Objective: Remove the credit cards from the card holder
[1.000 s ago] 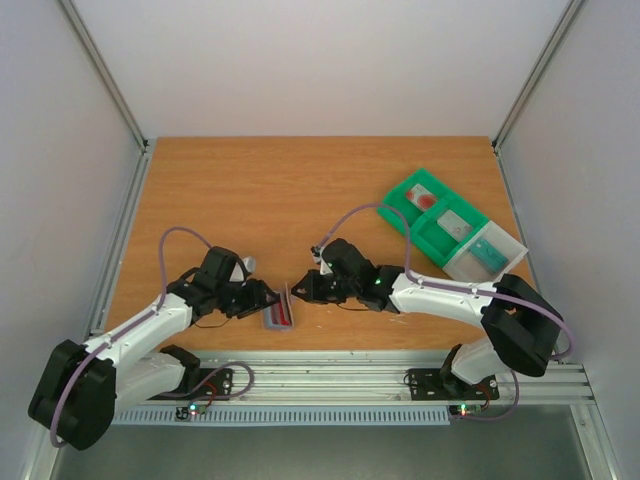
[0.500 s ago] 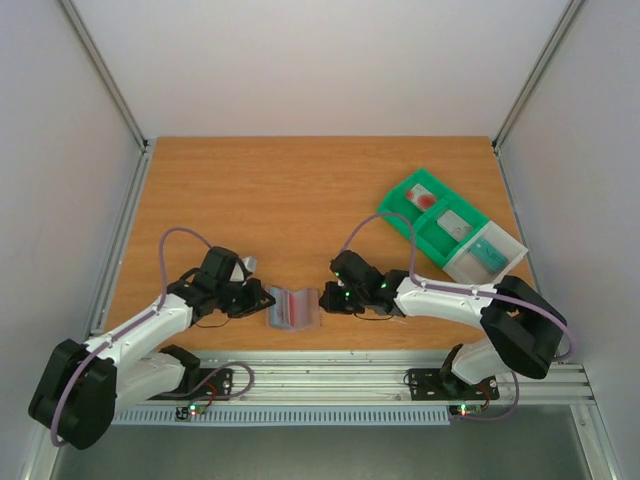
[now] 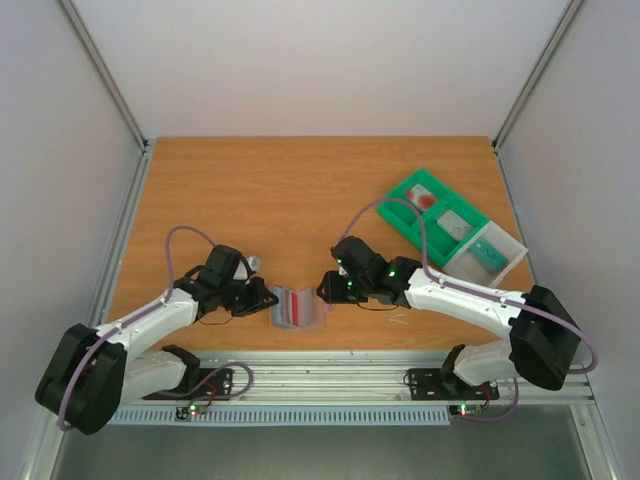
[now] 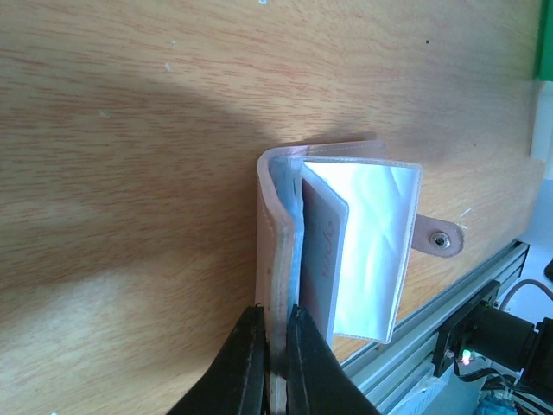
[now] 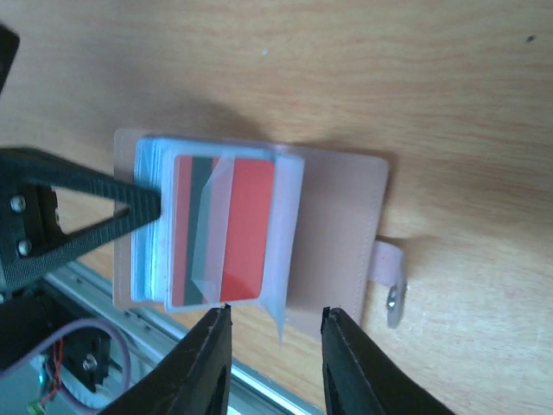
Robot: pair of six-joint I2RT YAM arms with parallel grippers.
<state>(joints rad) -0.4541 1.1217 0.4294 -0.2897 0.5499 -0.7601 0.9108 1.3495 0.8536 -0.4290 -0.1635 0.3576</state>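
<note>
My left gripper (image 4: 275, 316) is clamped shut on the left cover of the holder (image 3: 296, 306), which lies spread open at the near middle of the table, between my two grippers. My right gripper (image 5: 276, 316) hangs just beside the sleeves, jaws apart, holding nothing. A red card (image 5: 242, 225) sits in its clear sleeve. I judge the opening done, the pulling not yet begun.

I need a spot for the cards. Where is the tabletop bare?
Bare: the far half of the wooden table, between back wall and arms, left of the green compartmented tray. Crowded: near middle, where left claw and right claw flank the tan bifold card holder.
</note>
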